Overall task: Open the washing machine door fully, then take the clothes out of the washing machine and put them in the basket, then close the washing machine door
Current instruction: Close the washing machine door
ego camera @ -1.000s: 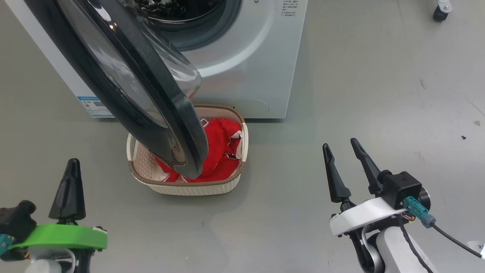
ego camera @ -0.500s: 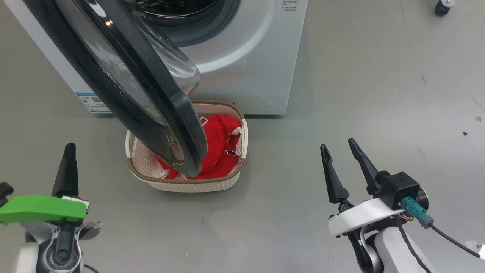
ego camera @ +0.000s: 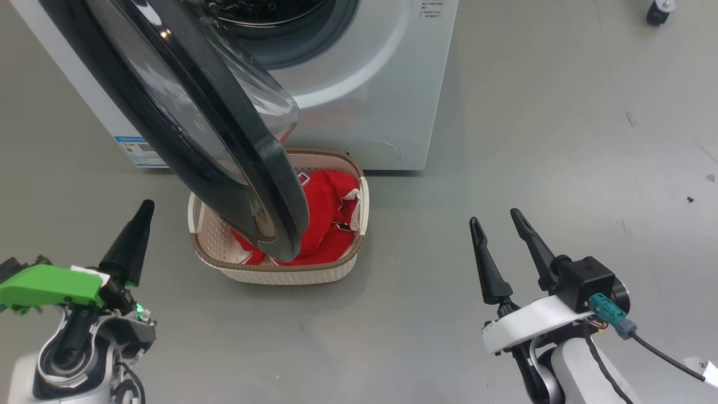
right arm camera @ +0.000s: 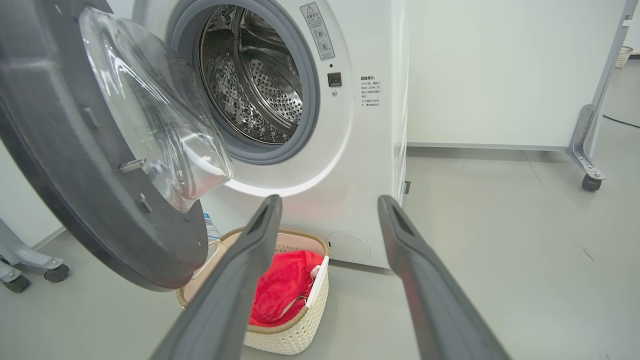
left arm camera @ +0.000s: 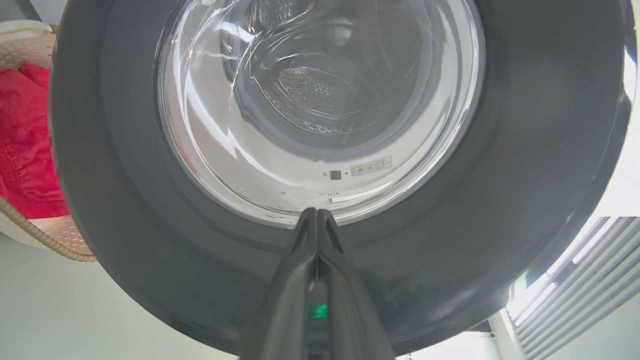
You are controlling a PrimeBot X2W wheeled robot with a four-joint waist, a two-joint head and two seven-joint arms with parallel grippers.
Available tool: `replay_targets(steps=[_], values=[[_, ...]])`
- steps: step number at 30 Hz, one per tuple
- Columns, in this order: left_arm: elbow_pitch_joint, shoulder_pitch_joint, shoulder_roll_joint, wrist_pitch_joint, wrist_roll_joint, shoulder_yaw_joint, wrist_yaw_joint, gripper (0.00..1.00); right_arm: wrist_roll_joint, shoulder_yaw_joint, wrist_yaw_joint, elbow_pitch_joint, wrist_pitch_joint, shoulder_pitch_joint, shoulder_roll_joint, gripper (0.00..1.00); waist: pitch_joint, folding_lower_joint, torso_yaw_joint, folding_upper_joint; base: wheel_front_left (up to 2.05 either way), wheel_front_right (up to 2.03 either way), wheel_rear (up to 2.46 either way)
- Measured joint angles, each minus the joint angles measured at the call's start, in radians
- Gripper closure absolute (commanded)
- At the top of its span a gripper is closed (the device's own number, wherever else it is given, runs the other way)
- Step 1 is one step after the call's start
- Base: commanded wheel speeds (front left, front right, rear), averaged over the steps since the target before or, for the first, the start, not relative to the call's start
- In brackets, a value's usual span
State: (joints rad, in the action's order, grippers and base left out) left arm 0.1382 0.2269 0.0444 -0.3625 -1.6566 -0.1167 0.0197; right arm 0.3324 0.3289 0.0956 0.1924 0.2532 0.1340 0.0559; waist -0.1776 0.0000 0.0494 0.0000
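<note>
Facing the washing machine (ego camera: 364, 112) from the grey floor (ego camera: 533, 140) in front of it. Finding the door (ego camera: 269, 185) standing open at an angle off the left of the machine's front, black rim and clear glass bowl reaching out before the machine. Looking through the machine's round opening at the perforated steel drum (right arm camera: 255, 85), ringed by the grey rubber ring (right arm camera: 312, 105). Spotting a small blue sticker (ego camera: 140, 151) low on the machine's left corner.

Seeing the basket (ego camera: 280, 273) sitting just in front of the machine's foot, partly under the door's lower edge. Noting the clothes (ego camera: 325, 219) lying inside that basket, red with a little white trim.

Holding the left gripper (left arm camera: 316, 215) in front of the machine, on the outer side of its open door, fingers pressed together into one point and aiming at the lower border of the glass; not being able to tell whether the tip is touching.

Holding the right gripper (ego camera: 495, 216) well out in front of the machine, off its right corner, fingers spread apart and empty, pointing toward the machine's front.
</note>
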Motion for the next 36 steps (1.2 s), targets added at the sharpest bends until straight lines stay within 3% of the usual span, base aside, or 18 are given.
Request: replay_targets(steps=[12, 36], values=[[-0.075, 0.000, 0.001, -0.144, -0.101, 0.045, -0.098, 1.00, -0.002, 0.016, 0.000, 0.003, 0.000, 0.001, -0.001, 0.00, -0.013, 0.0000, -0.016, 0.0000, 0.00, 0.00, 0.00], [-0.155, 0.008, 0.002, -0.164, -0.137, 0.055, -0.129, 1.00, 0.003, 0.003, -0.019, -0.025, 0.000, 0.029, 0.000, 0.00, -0.092, 0.0000, -0.132, 0.0000, 0.00, 0.00, 0.00]])
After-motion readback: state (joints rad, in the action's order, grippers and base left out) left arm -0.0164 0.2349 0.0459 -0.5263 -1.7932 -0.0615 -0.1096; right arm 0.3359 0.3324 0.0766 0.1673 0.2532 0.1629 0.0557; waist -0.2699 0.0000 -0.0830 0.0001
